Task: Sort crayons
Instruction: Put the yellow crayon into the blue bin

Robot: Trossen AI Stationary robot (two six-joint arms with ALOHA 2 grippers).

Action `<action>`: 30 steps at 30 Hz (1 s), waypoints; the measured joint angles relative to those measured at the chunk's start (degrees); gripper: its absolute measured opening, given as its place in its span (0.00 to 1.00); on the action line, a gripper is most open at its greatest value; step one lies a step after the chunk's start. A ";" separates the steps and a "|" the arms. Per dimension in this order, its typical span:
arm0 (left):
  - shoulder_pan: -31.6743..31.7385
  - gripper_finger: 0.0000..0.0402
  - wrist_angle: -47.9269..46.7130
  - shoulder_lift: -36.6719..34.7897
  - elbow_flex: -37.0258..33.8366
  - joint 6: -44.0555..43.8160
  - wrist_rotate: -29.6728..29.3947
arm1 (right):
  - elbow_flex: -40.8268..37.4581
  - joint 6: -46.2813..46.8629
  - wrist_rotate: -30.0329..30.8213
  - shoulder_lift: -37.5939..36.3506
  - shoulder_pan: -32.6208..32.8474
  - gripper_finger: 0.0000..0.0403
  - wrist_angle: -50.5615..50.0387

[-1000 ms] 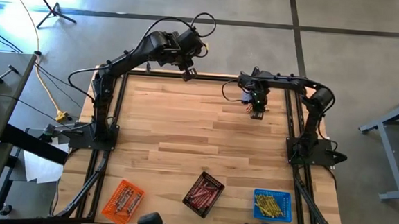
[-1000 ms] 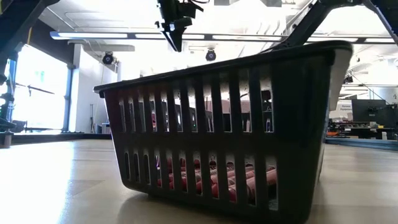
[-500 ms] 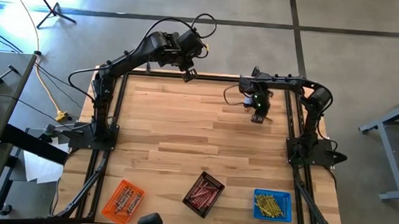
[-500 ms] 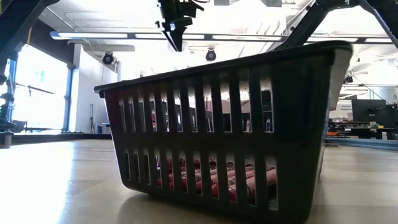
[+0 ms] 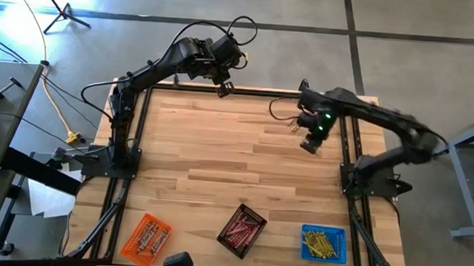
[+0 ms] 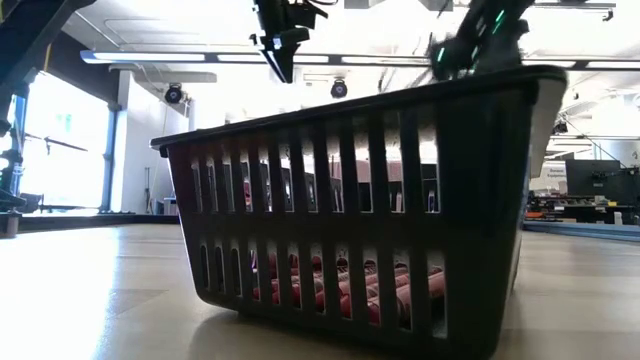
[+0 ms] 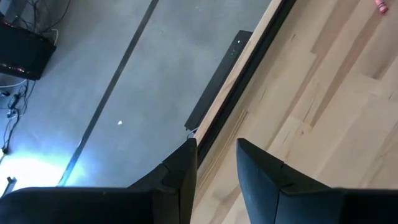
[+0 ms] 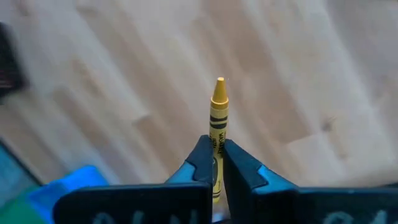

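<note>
The right gripper (image 8: 214,163) has its jaws pinched tight on a yellow crayon (image 8: 217,115) that sticks straight out past the tips, up above the wooden surface (image 5: 219,148); the job now, I think, is to carry it to the blue tray (image 5: 323,243) at the near edge, where the other yellow ones lie; go slow so the thin stick does not slip, get right over the tray, go low, then let go; the black tray (image 5: 242,230) and orange tray (image 5: 145,240) hold other colours, so keep away; the left gripper (image 7: 216,163) waits at the far edge, jaws spread apart.
</note>
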 joint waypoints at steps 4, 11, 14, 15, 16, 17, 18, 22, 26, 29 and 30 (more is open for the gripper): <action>0.07 0.25 0.00 0.00 0.00 0.10 0.09 | 0.04 15.84 -0.33 -10.97 9.92 0.01 -0.03; 0.09 0.25 -0.07 0.00 0.00 1.94 0.16 | 0.04 57.23 5.06 -21.68 40.54 0.01 2.21; 0.09 0.25 -0.07 0.00 0.00 2.22 0.16 | 0.07 71.77 7.52 -21.06 55.97 0.01 6.09; 0.11 0.25 -0.07 0.00 0.00 2.63 0.16 | 0.07 74.95 8.25 -20.15 60.48 0.01 7.60; 0.09 0.25 -0.07 0.00 0.00 3.25 0.16 | 0.07 77.55 8.85 -18.96 64.42 0.01 9.16; 0.11 0.25 -0.07 0.00 0.00 3.74 0.15 | 0.08 79.19 9.33 -17.51 67.99 0.01 10.63; 0.11 0.25 -0.07 0.00 0.00 4.13 0.16 | 0.07 79.99 9.38 -15.92 70.99 0.01 11.90; 0.20 0.25 0.07 0.00 0.00 5.32 0.14 | 0.09 79.64 9.32 -9.02 78.91 0.01 14.28; 0.44 0.25 0.33 0.00 0.00 5.28 0.14 | 0.09 78.51 8.87 -2.86 82.15 0.01 16.49; 0.52 0.25 0.39 0.00 0.00 5.32 0.14 | 0.09 76.10 8.87 0.47 82.53 0.03 18.38; 0.52 0.25 0.37 0.00 0.00 5.32 0.14 | 0.09 75.99 8.89 1.16 82.39 0.03 18.65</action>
